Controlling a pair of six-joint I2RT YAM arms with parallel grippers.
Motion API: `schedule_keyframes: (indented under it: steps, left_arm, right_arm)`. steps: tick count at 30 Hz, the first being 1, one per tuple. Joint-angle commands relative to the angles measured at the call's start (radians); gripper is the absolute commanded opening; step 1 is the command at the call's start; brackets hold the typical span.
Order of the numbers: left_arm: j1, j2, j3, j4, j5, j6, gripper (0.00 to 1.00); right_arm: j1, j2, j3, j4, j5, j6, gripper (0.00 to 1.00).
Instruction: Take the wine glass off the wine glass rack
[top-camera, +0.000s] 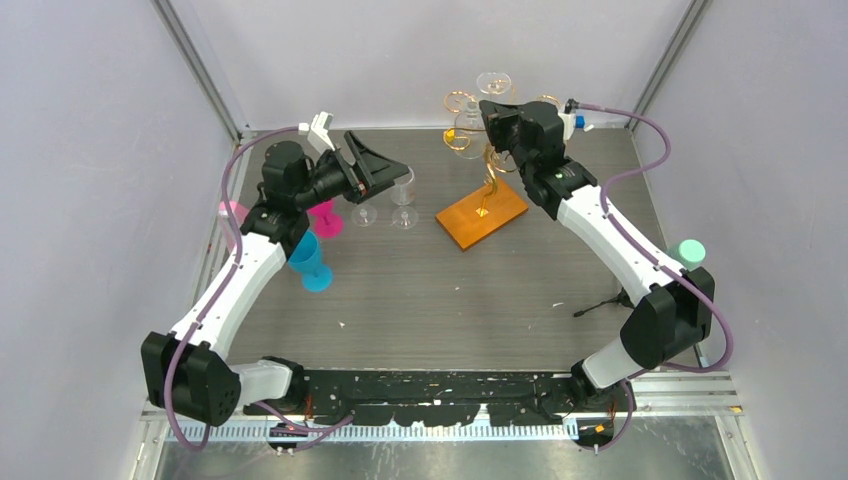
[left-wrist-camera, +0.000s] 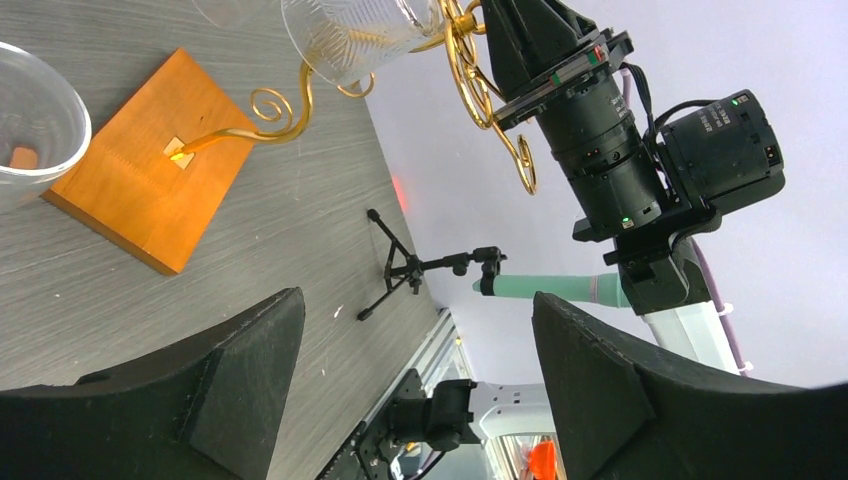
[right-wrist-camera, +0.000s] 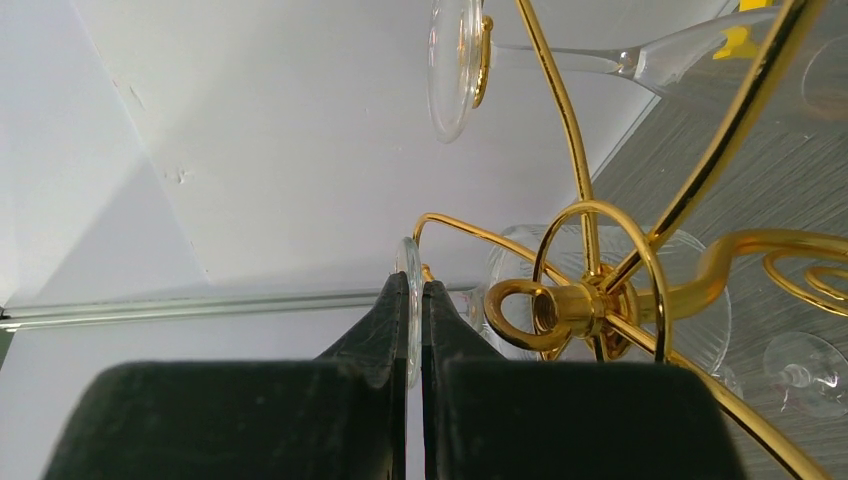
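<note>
Gold rack (right-wrist-camera: 560, 305), scroll arm: glass (right-wrist-camera: 408, 255) hung there, foot nipped edge-on in right pincer (right-wrist-camera: 410, 287). Grasp done; not yet unhooked. Left pincer (left-wrist-camera: 417, 300) spread, idle, well apart. Remains to slide foot off arm, lift clear.

The wine glass rack (top-camera: 482, 215) stands on its orange base near the middle of the table's far edge. The right gripper (top-camera: 488, 108) is up among its gold scroll arms, beside a hanging wine glass (top-camera: 466, 133). The left gripper (top-camera: 395, 175) hovers over two clear glasses (top-camera: 404, 205) standing toward the far-left corner.
</note>
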Motion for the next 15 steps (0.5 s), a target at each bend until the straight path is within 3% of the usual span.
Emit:
schedule_keyframes:
  steps: [1,15]
  left_arm:
    - [-0.004,0.000,0.033,0.064,0.022,-0.013,0.86]
    - [-0.003,-0.029,0.027,-0.009,-0.042,0.055,0.86]
  right_arm:
    - [-0.003,-0.068,0.023,0.202,-0.040,0.011,0.00]
    - [-0.003,0.026,0.103,0.255,-0.214,-0.025,0.00]
